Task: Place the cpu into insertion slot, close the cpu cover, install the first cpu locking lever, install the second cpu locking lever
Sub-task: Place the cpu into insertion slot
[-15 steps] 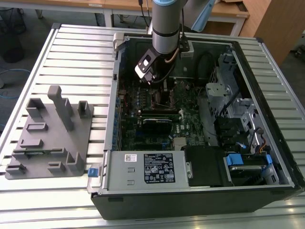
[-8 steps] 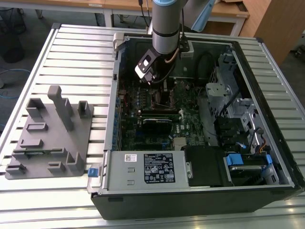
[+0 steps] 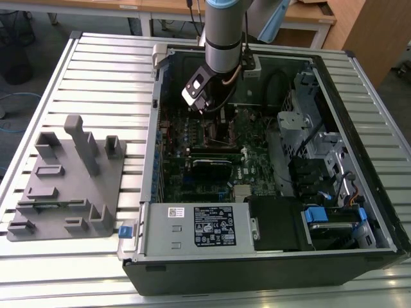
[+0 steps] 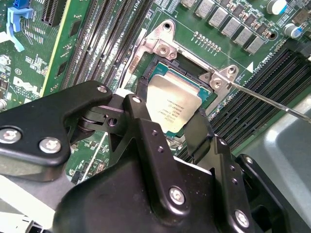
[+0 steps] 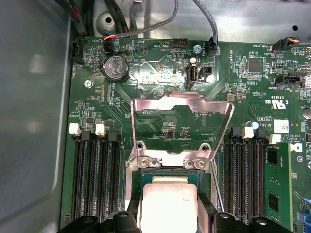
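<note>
The cpu [image 4: 172, 104] sits with its dull silver top facing up, directly over the insertion slot [image 4: 187, 73]. My end effector [image 4: 170, 115] is closed on it, with one black finger [image 4: 143, 126] pressed against each of two opposite edges. I cannot tell whether the chip is already seated in the slot or held just above it.

In the first wrist view the cpu [image 5: 167, 204] covers most of the insertion slot [image 5: 167, 171], whose dark rim shows on the hinge side. My end effector [image 5: 168, 218] flanks the chip there.

The cpu cover [image 5: 182, 101] is swung open and stands up from its hinge at one edge of the slot, with green board showing through its window. A thin wire locking lever [image 4: 265, 100] runs away from a silver screw tab at the slot's corner, raised and unlatched.

Long black memory slots [image 5: 97, 174] lie on both sides of the slot, and a green memory module [image 5: 277, 187] stands in one of them. A coin cell battery [image 5: 115, 67] sits on the motherboard [image 5: 155, 80] beyond the cover.

In the exterior view my end effector [image 3: 207, 109] reaches down into the open computer case [image 3: 149, 160], which lies on a slatted metal worktop [image 3: 96, 77]. A black graphics card [image 3: 209, 168] lies near it, and a silver power supply [image 3: 199, 228] sits along the case's near wall. A grey fixture block [image 3: 67, 186] rests on the worktop to the exterior view's left, well apart from the case.
</note>
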Robot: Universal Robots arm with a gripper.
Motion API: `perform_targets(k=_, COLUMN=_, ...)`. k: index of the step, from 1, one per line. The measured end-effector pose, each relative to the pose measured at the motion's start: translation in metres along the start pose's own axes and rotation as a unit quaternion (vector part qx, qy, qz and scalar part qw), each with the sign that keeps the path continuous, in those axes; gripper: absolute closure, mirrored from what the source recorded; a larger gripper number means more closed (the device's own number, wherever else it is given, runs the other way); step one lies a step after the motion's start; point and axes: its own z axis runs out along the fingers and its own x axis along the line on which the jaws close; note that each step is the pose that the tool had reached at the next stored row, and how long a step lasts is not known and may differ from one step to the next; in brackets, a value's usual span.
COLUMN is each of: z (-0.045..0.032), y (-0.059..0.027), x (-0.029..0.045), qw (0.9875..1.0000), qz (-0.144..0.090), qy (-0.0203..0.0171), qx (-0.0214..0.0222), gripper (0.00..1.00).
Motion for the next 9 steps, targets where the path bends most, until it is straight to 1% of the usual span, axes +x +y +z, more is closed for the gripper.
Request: perform_targets(k=9, z=0.0000, y=0.0000, x=0.0000, qw=1.0000, qz=0.000, qy=0.0001, qx=-0.0001, gripper=0.46)
